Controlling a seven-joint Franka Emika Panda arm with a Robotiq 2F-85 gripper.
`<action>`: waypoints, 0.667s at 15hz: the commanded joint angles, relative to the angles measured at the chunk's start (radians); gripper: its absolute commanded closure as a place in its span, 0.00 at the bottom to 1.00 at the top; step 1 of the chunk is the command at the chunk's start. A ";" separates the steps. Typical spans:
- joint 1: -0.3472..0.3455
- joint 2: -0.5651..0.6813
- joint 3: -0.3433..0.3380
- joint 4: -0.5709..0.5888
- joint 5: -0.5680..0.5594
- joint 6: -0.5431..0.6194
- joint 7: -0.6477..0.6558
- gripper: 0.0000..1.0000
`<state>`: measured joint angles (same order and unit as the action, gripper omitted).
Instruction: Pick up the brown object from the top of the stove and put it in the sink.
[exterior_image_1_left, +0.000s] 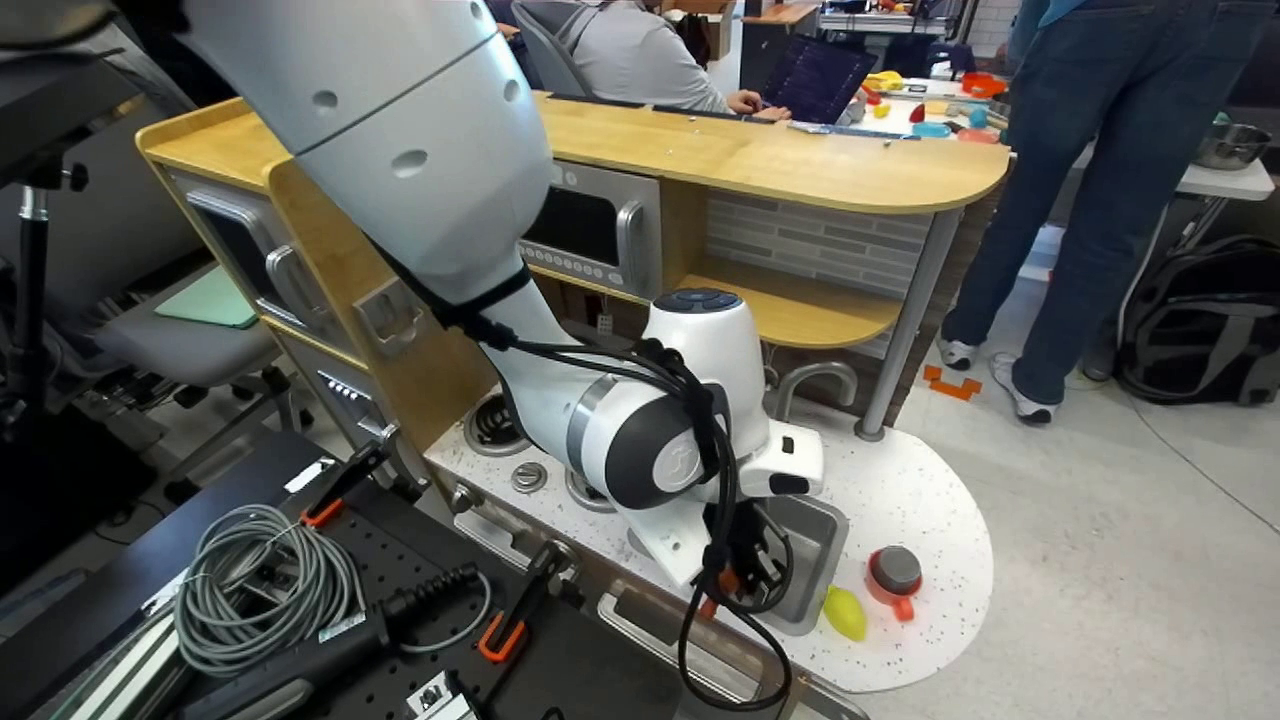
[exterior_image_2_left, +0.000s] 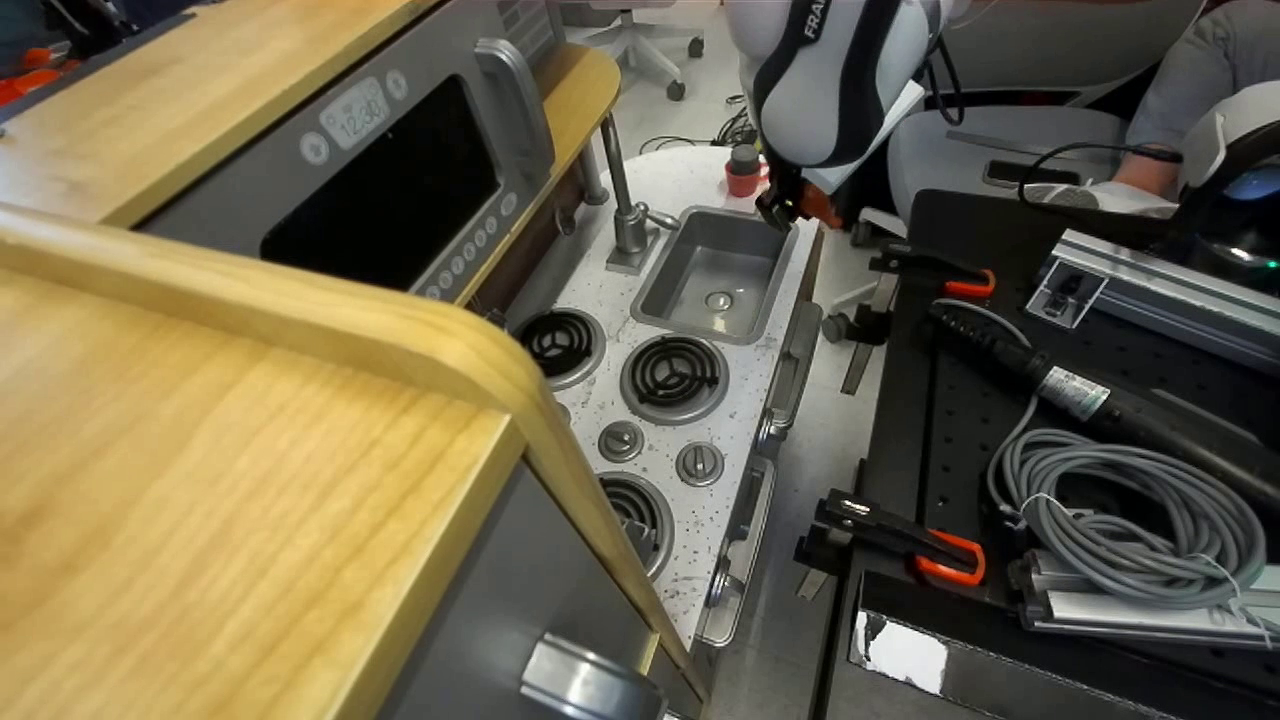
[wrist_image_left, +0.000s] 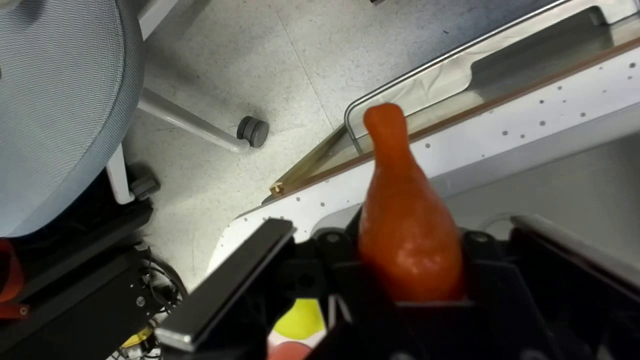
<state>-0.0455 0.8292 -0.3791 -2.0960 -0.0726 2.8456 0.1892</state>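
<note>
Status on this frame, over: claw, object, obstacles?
Claw shut on brown object. Held near sink, not yet in. Yellow fruit, red cup nearby, probably not blocking.

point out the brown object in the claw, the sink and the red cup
The brown object (wrist_image_left: 410, 220): in the wrist view, its widening body below the narrow neck.
The sink (exterior_image_2_left: 715, 272): in an exterior view, its bare grey inside.
The red cup (exterior_image_2_left: 742, 185): in an exterior view, its outer wall.

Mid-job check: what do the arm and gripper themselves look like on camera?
The arm is smooth, rounded white with a dark joint cap; black cables are strapped along it. In an exterior view, a dark band carries pale letters, FRA. The gripper is black and jointed, with flat bars.
</note>
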 joint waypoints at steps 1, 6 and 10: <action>-0.004 0.072 0.019 0.109 0.030 -0.032 0.043 0.98; -0.013 0.149 0.044 0.210 0.039 -0.026 0.070 0.98; -0.022 0.232 0.047 0.282 0.056 -0.007 0.079 0.98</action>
<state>-0.0459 0.9869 -0.3440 -1.8984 -0.0452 2.8432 0.2620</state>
